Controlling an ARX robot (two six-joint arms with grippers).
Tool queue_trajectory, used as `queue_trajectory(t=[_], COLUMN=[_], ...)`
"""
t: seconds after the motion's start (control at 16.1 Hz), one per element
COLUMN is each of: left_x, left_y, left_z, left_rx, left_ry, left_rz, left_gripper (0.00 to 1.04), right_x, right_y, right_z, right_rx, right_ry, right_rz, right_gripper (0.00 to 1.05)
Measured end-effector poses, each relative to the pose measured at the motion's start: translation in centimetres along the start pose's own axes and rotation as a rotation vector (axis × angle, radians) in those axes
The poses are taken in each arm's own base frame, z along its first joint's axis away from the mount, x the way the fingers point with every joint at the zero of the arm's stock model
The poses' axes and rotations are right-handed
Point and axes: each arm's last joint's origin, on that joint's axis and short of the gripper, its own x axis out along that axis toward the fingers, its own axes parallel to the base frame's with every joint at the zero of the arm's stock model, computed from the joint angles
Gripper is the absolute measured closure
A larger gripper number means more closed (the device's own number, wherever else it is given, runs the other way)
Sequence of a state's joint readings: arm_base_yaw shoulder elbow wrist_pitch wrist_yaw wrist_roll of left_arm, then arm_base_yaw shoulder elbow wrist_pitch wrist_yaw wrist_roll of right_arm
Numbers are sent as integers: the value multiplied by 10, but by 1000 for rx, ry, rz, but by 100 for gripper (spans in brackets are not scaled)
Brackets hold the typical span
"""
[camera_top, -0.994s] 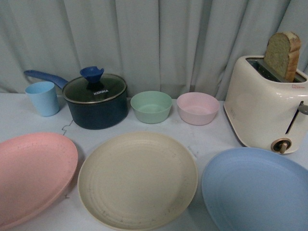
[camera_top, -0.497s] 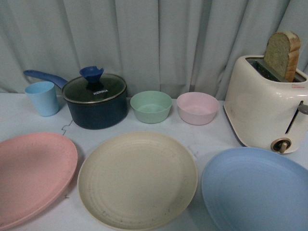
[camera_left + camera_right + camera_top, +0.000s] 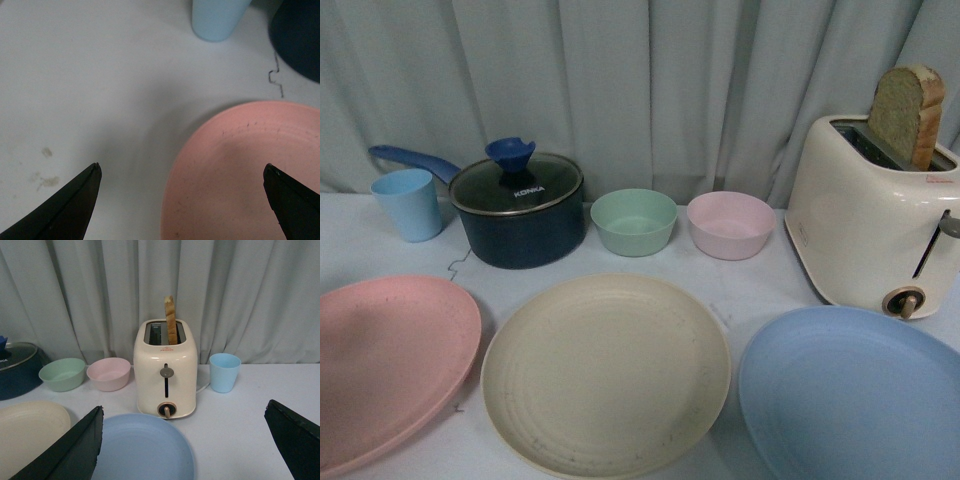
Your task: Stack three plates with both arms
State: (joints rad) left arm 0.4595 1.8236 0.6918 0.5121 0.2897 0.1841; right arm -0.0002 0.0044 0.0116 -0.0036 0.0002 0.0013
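Plate positions: three plates lie flat in a row along the near part of the table (image 3: 750,290), unstacked. The pink plate (image 3: 390,365) is at the left, the cream plate (image 3: 605,375) in the middle and the light blue plate (image 3: 850,395) at the right. Neighbouring rims are close but apart.

Behind the plates, from left to right: a blue cup (image 3: 410,205), a dark lidded saucepan (image 3: 520,225), a green bowl (image 3: 634,222), a pink bowl (image 3: 730,225) and a cream toaster (image 3: 870,225) with a bread slice (image 3: 907,115) upright in its slot. A second blue cup (image 3: 224,372) stands beyond the toaster, on the side away from the bowls.

Left fingers (image 3: 65,210): spread wide, holding nothing. One is over bare table and the other over the pink plate, with the plate rim between them.

Right fingers (image 3: 70,450): spread wide, holding nothing. The light blue plate lies between them, in front of the toaster
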Motion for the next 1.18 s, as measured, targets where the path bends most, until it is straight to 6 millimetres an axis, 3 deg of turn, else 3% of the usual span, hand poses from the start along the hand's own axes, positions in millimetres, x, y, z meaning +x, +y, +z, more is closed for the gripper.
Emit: queue_trajectory(t=[0.19,0.68,0.87,1.06,1.18], left_x=[14,27,34,37,38], left_y=[1,10,3,0,0], left_z=[-27,-48,-67,-71,-72], left_rx=[-20,-88,-124,-132,-135], left_ry=[65,72,111,103,103], left_rz=[20,35,15,18,28], left_gripper=[7,7,7,7,28], right_x=[0,0,0,0,0], right_y=[0,0,0,0,0], right_z=[0,0,0,0,0], right_rx=[0,0,0,0,0], right_ry=[0,0,0,0,0], right_rz=[0,0,0,0,0], right_gripper=[6,6,6,6,6])
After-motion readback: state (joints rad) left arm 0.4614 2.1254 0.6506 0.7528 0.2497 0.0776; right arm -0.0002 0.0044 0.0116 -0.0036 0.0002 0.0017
